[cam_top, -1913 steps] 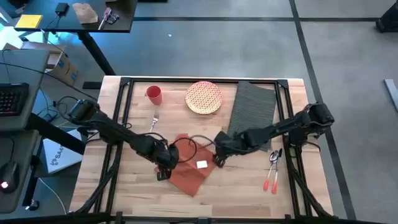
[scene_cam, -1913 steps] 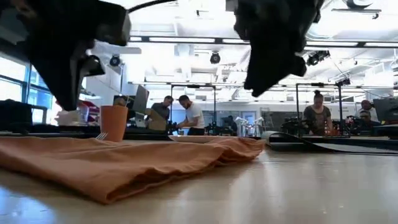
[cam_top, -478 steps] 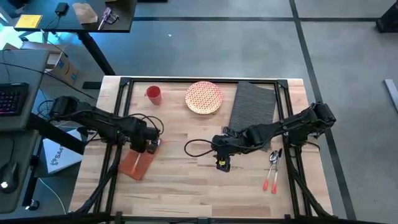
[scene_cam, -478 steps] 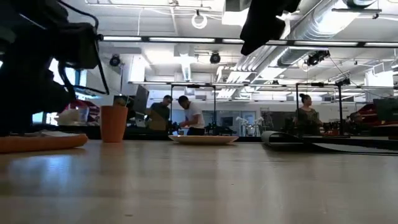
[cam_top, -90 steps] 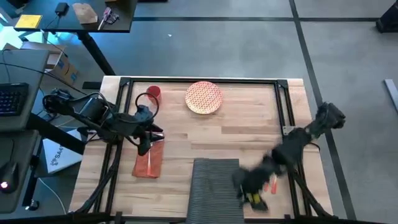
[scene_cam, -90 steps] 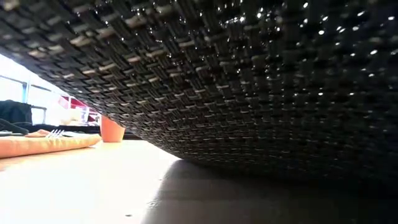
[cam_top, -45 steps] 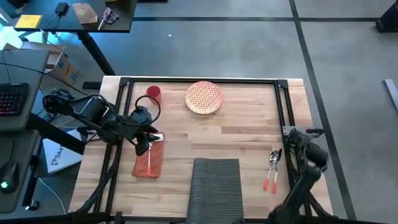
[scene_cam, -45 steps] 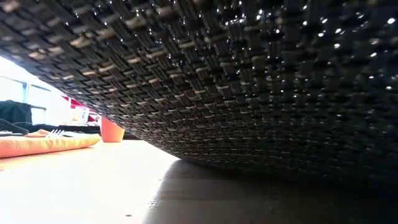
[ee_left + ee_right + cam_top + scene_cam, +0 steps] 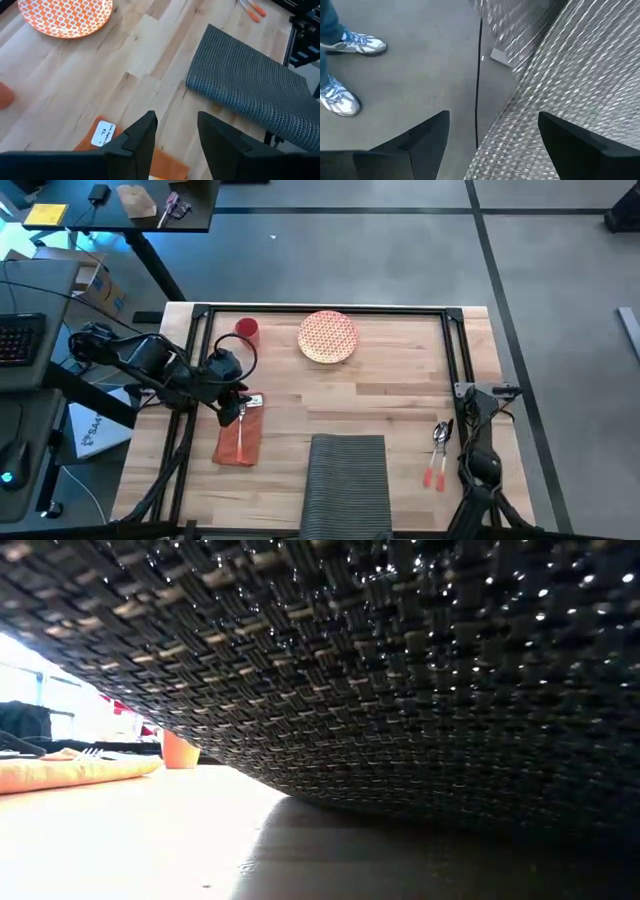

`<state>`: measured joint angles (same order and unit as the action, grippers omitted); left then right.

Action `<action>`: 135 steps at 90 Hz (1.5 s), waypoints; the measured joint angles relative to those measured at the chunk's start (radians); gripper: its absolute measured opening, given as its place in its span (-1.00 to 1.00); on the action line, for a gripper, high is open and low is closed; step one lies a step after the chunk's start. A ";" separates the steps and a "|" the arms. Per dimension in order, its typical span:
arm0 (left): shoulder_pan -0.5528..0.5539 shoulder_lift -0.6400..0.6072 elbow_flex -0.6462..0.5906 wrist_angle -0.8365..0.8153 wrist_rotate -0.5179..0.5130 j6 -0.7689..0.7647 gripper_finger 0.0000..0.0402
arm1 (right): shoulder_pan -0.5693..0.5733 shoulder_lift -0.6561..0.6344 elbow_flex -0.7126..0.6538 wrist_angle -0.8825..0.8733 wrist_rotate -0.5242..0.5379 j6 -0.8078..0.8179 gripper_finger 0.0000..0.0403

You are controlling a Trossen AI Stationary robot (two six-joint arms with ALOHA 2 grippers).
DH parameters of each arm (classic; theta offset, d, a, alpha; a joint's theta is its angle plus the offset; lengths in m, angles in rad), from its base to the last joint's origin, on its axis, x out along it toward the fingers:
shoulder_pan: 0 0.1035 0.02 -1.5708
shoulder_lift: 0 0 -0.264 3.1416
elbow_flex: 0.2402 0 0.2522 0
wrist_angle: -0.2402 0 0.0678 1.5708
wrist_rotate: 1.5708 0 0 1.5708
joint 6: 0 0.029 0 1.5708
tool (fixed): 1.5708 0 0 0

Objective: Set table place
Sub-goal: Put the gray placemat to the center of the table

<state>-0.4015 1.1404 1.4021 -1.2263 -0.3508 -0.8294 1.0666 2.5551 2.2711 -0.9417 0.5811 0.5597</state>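
Placemat [image 9: 346, 483] overhangs the table's [image 9: 400, 395] near edge; both the left end effector [image 9: 175, 131] and the right end effector [image 9: 492, 131] gape.

Placemat [image 9: 347, 485] near end cut off

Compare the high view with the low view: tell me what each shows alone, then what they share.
Only the high view shows the plate, the spoons by the table's right edge, and the left claw over the napkin. Only the low view shows the placemat's weave up close, filling most of the picture, its edge curling up off the wood. Both show the placemat, napkin, fork and red cup.
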 joint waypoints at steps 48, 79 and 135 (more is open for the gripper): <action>-0.001 0.000 0.000 0.001 0.000 -0.015 -0.35 | -0.124 -0.081 -0.007 -0.442 -0.034 0.522 -0.92; -0.001 0.000 0.000 0.021 -0.002 0.032 -0.35 | -0.222 -0.263 -0.007 -0.625 -0.036 0.678 -1.00; -0.059 0.000 0.000 0.062 -0.036 0.085 -0.35 | -0.270 -0.319 -0.204 -0.261 -0.290 0.143 -0.06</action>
<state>-0.4608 1.1404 1.4021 -1.1638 -0.3866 -0.7440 0.7967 2.2364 2.0667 -1.2031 0.2916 0.7032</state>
